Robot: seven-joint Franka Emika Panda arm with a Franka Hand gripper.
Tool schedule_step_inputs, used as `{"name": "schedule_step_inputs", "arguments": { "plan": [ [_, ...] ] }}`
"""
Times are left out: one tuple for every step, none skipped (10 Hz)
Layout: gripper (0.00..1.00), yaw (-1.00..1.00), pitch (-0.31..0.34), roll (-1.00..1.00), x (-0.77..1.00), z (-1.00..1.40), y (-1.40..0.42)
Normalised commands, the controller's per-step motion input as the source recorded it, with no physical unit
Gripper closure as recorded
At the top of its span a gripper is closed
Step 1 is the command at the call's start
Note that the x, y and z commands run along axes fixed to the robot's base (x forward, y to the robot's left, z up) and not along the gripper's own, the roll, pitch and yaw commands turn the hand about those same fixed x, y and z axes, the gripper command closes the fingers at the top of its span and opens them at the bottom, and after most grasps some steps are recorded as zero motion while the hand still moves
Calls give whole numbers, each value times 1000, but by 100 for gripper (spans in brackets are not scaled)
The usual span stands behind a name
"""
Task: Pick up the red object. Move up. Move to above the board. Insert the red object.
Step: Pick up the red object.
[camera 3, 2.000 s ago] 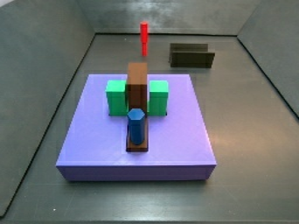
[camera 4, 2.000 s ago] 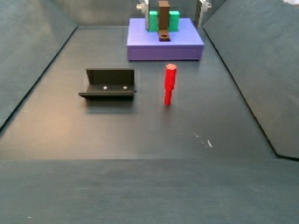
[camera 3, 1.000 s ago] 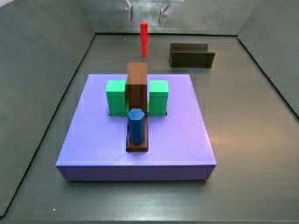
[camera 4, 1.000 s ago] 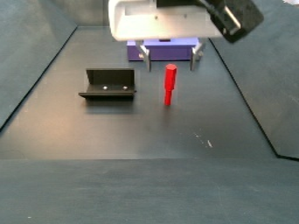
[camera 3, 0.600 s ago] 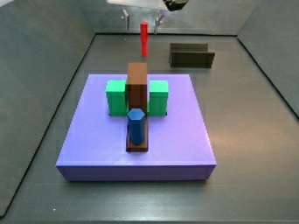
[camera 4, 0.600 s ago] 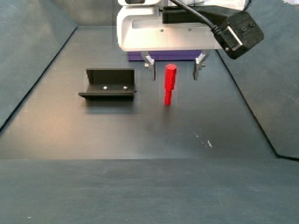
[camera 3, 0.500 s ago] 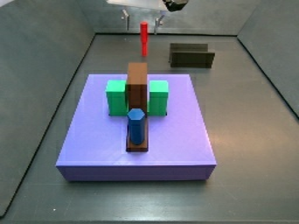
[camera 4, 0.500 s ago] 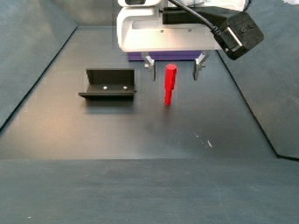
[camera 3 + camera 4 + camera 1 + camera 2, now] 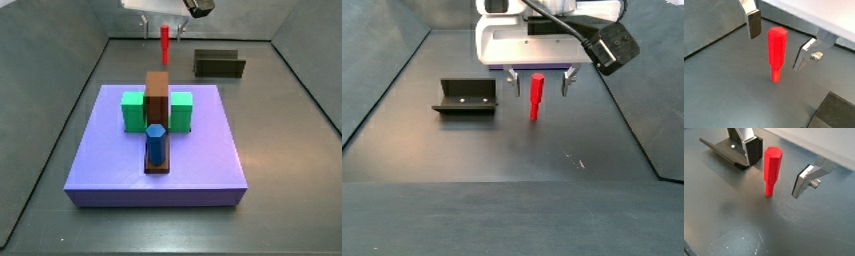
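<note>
The red object [image 9: 536, 96] is a thin bright-red peg standing upright on the dark floor; it shows in both wrist views [image 9: 776, 52] [image 9: 771, 170] and at the back in a side view [image 9: 164, 44]. My gripper [image 9: 539, 84] is open and lowered around it, one finger [image 9: 753, 24] on each side, not touching the peg [image 9: 804, 182]. The board [image 9: 156, 100] is a long brown block on the purple platform [image 9: 201, 150], between green blocks [image 9: 132, 111], with a blue hexagonal peg [image 9: 156, 143] standing in it near the front.
The fixture [image 9: 465, 97], a dark L-shaped bracket, stands on the floor beside the peg; it also shows in a side view [image 9: 219, 64] and behind a finger in a wrist view [image 9: 724, 150]. Grey walls enclose the floor.
My gripper has come down from above over the red peg, so its open fingers now flank the peg's upper part. The peg has not moved.
</note>
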Motion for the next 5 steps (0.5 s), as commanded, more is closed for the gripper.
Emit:
{"name": "schedule_step_inputs", "arguments": {
  "plan": [
    [0,0,29,-70,0,-100,0],
    [0,0,-9,0,0,0,0],
    [0,0,0,0,0,0,0],
    [100,0,0,0,0,0,0],
    [100,0,0,0,0,0,0]
  ]
}}
